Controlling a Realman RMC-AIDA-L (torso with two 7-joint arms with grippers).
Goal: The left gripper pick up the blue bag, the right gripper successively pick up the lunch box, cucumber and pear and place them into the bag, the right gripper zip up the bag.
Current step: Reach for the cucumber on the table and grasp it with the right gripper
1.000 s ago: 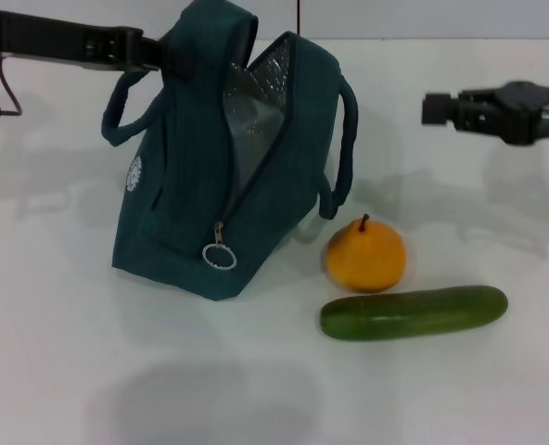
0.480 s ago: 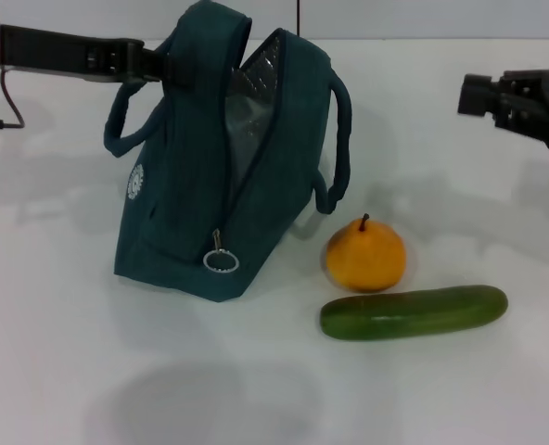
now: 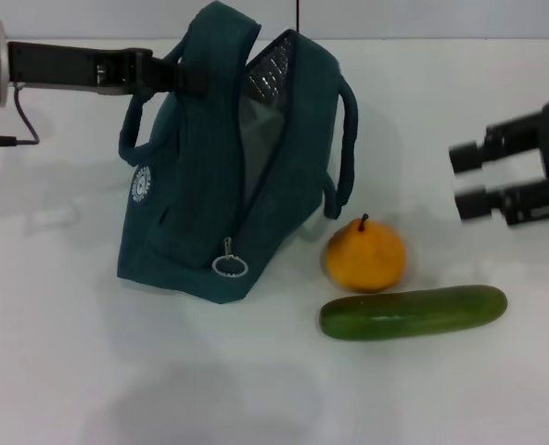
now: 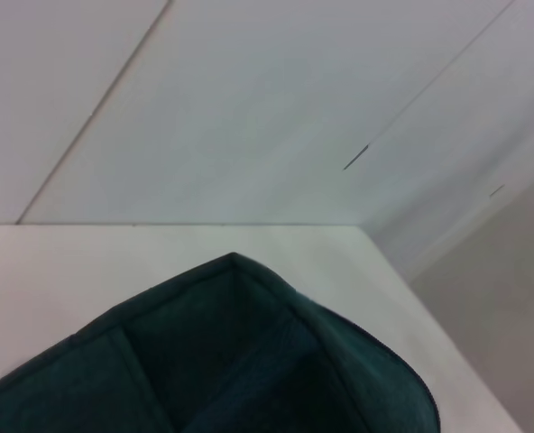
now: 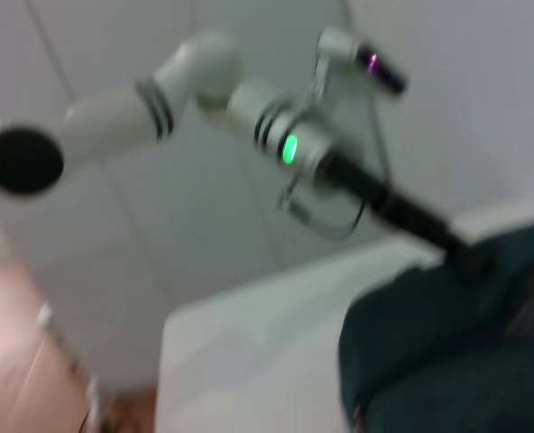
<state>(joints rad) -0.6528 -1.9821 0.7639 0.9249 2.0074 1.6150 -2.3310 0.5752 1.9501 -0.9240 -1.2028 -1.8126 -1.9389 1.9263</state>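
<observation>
With the lunch box nowhere in sight on the table (image 3: pixel 89 371) (prob. inside the bag, can't confirm), the next item for the right hand (image 3: pixel 467 178) looks like the cucumber (image 3: pixel 414 312), and the whole move turns on where that lies vs. the hand. In the head view the right hand sits at the right edge, mid-height, two fingers parted and holding nothing, tips pointing toward frame left. The cucumber is below it and a bit to the left, lower right of centre, lying on the table w/ its long axis running nearly left-right across the frame, right end tilted slightly up. So the hand has to come down and in, w/ the fingers closing across the short width, not along the length.

The pear (image 3: pixel 365 254) stands just above the cucumber's left end, near it or barely touching, can't tell, so a grasp nearer the middle or right end keeps clear of it.

The blue bag (image 3: pixel 228 167) is upper left of centre, mouth unzipped and foil lining showing, opening facing frame right toward the hand. The left hand (image 3: pixel 177 74) reaches in from the upper left and is clenched on the bag's top, holding it up. Left arm is far from the cucumber; right is the nearer one by a lot.
</observation>
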